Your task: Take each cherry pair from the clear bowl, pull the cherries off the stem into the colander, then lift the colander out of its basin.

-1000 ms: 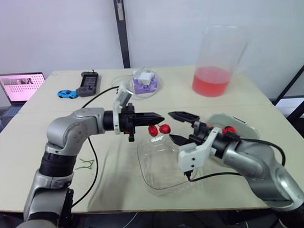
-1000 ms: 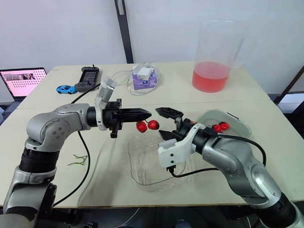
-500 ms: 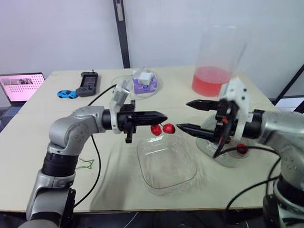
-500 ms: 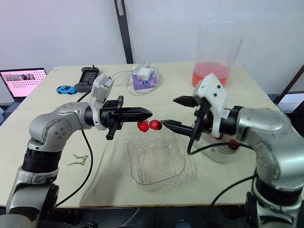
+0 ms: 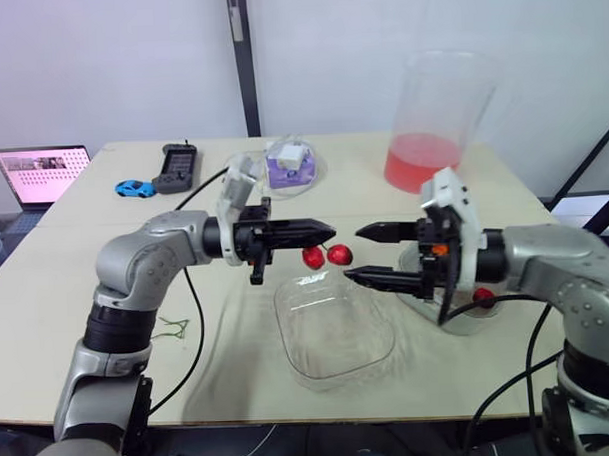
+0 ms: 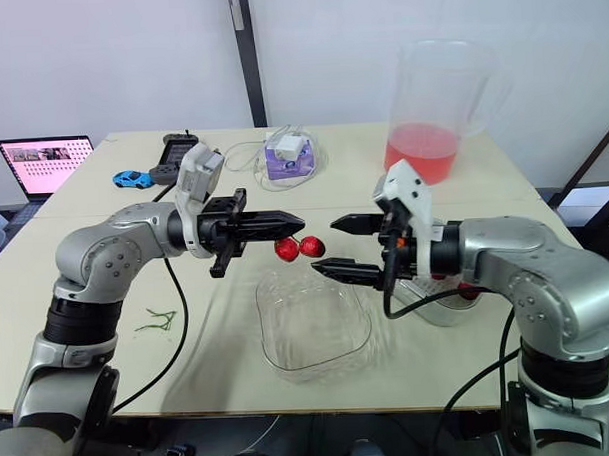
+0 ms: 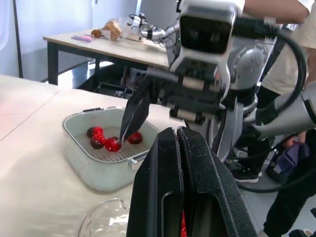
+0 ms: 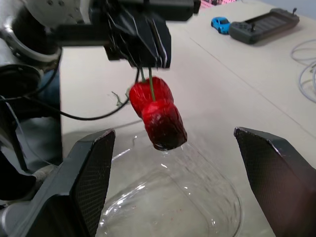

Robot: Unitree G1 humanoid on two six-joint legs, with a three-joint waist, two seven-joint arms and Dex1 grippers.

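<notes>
My left gripper (image 5: 328,230) is shut on the stem of a cherry pair (image 5: 325,255), which hangs two red cherries above the far rim of the empty clear bowl (image 5: 333,329). Facing it from the right, my right gripper (image 5: 353,254) stands open, one finger above the other, its tips just short of the cherries. In the right wrist view the cherries (image 8: 158,112) dangle between its fingers (image 8: 94,173). The white colander (image 7: 106,143) sits in its basin (image 7: 94,170) with several cherries inside, partly hidden behind my right arm in the head views.
A tall pitcher of red liquid (image 5: 436,123) stands at the back right. At the back of the table are a laptop (image 5: 42,172), a blue toy car (image 5: 134,188), a black controller (image 5: 175,166) and a purple box (image 5: 287,165). Green stems (image 5: 170,328) lie near the left front.
My right gripper has swung up from beside the bowl, turned and come in toward the cherries from the right. My left gripper has held still with the cherry pair.
</notes>
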